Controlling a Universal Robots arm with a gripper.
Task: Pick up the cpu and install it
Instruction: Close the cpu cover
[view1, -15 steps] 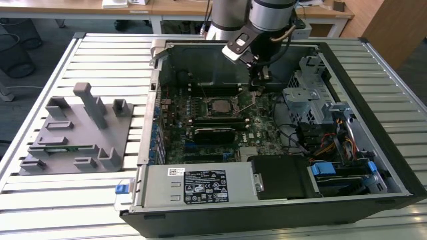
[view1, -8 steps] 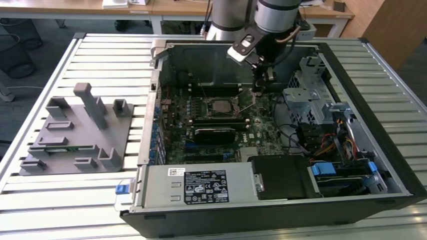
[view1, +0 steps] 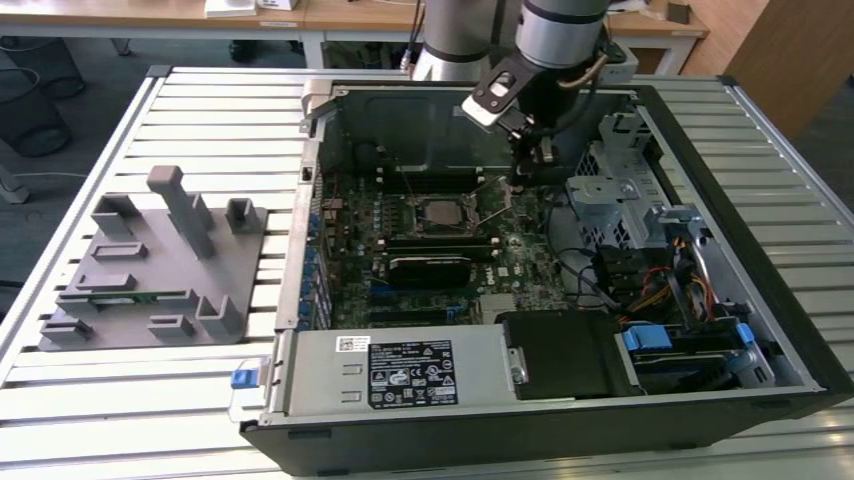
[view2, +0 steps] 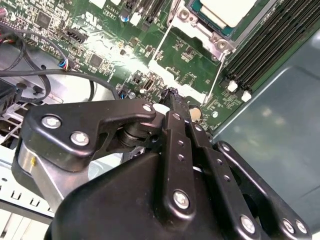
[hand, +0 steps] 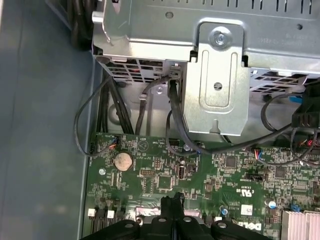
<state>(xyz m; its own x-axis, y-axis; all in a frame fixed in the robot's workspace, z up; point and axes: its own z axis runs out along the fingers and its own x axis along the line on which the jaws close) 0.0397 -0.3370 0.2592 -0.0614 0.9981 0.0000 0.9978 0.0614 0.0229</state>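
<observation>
Okay, exterior view: gripper (view1: 523, 172) hangs tips-down inside the open computer case (view1: 787, 330), just over the motherboard (view1: 534, 270). The cpu (view1: 438, 210) is not in its grasp. It lies flat, silver top up, in the socket frame (view1: 407, 222) just beside the gripper, toward the exterior view's left. Looks already seated, so the pick-and-place part seems done. A thin metal lever (view1: 497, 210) slants up from the socket toward the tips. Contact: cannot tell.

Second wrist view: fingers (view2: 172, 107) are pressed together with nothing visibly between them. Probably pinched to make one narrow tip that fits among the board parts. The cpu (view2: 227, 10) sits beyond the tips, pale top framed by the socket's metal bracket (view2: 220, 44). Memory slots (view2: 270, 45) run alongside.

First wrist view: joined tips of the gripper (hand: 175, 197) hover close above the green board. A coin battery (hand: 122, 161) is near them, and black cables (hand: 175, 115) and a metal drive bracket (hand: 215, 85) lie farther out.
</observation>
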